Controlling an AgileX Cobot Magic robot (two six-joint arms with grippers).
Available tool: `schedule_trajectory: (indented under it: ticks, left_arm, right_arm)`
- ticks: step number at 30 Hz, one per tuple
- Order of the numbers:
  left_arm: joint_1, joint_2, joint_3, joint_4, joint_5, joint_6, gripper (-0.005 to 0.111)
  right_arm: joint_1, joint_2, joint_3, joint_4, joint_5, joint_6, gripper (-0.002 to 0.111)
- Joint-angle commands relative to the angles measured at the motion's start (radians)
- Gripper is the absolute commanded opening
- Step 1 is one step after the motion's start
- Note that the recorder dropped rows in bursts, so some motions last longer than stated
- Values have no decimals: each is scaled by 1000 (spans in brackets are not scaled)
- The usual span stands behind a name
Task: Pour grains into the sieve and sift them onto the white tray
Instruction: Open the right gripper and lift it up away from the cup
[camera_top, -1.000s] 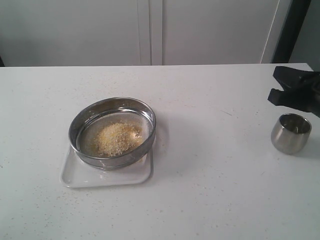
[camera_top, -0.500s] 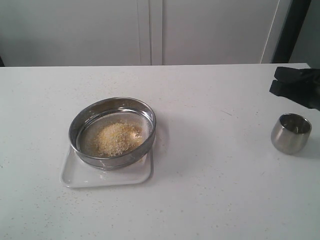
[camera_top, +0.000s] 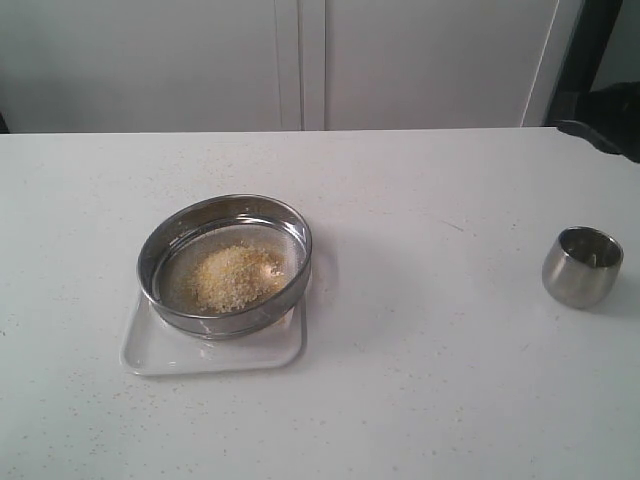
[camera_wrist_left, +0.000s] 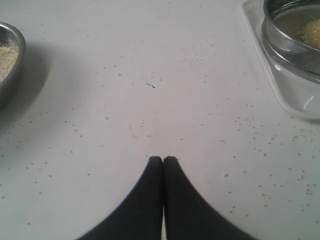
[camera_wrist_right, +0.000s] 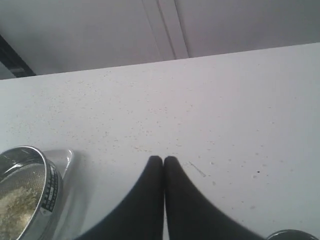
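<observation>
Though flecked w/ grains (camera_wrist_left: 226, 175), white table (camera_top: 420, 330) runs back to pale panels (camera_top: 420, 60).

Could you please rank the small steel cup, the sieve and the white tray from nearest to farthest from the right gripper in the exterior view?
From the right gripper, at the far right:
1. Small rounded steel cup, on the right side, plainly nearest.
2 and 3. Wide round steel sieve and the flat white rectangular tray beneath it, left of centre: stacked, too close to call.

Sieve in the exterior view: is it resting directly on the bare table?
No, the sieve rests on the white tray, whose rim shows beneath its front edge.
</observation>
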Motion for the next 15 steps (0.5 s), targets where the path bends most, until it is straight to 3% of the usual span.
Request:
schedule_trajectory:
  ticks: [1, 7, 15]
  left_arm:
    - [0, -4, 9, -6, 8, 0, 0]
    - [0, -4, 9, -6, 8, 0, 0]
    - [0, -4, 9, -6, 8, 0, 0]
  right_arm:
    - [-6, -6, -6, -28, 70, -11, 0]
    - [-6, -5, 11, 61, 13, 152, 0]
    - [31, -12, 18, 37, -7, 182, 0]
